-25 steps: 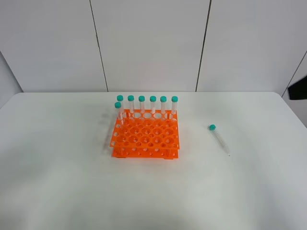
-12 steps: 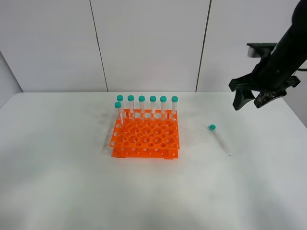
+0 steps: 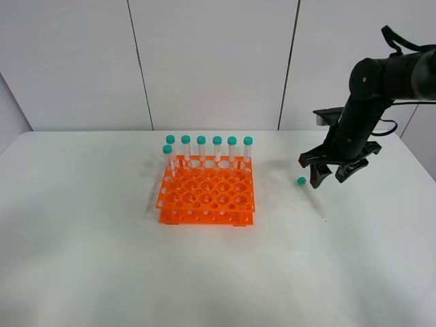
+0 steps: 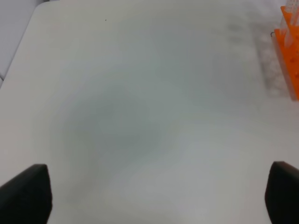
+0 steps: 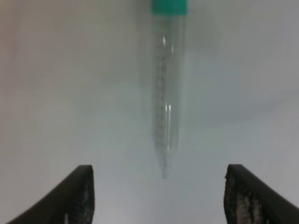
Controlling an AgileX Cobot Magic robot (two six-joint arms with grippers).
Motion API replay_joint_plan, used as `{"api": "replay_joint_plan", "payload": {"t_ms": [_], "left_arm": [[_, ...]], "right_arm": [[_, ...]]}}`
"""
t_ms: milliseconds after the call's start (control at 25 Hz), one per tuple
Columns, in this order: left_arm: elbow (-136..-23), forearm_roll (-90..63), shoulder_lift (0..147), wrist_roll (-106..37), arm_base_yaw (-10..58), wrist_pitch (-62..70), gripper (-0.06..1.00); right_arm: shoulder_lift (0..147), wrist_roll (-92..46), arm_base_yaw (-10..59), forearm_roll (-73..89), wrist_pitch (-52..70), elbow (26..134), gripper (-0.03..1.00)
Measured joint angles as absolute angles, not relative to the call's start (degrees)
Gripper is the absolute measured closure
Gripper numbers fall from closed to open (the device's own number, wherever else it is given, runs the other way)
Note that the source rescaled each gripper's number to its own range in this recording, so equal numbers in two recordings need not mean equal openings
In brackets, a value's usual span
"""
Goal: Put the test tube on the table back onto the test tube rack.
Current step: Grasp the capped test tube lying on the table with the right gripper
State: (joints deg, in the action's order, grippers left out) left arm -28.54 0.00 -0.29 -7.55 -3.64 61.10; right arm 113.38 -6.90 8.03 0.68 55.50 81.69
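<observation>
The test tube [image 3: 301,180], clear with a teal cap, lies on the white table [image 3: 102,259] to the right of the orange test tube rack [image 3: 206,196]. Several capped tubes [image 3: 216,151] stand along the rack's back row. My right gripper [image 3: 329,179] hovers open just above the lying tube and hides part of its body. In the right wrist view the test tube [image 5: 166,93] lies lengthwise, its tip between the spread fingers [image 5: 77,196]. My left gripper [image 4: 154,193] is open over bare table [image 4: 140,93], with nothing between its fingers; the exterior view does not show it.
The rack's front rows of holes [image 3: 208,204] hold nothing. A corner of the rack [image 4: 290,56] shows at the edge of the left wrist view. White wall panels stand behind the table's far edge [image 3: 204,131].
My right arm has come in from the right and dropped down and leftward until its open gripper sits over the lying tube. Tube and rack have not moved.
</observation>
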Motion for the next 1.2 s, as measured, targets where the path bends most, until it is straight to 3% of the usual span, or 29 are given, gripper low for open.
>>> {"api": "replay_joint_plan", "payload": {"t_ms": [1200], "left_arm": [[-28.54,0.0,-0.29,-7.55,-3.64,61.1,-0.06]], "right_arm": [[123.07,-7.74,8.32,0.0,52.61,81.74,0.21]]}}
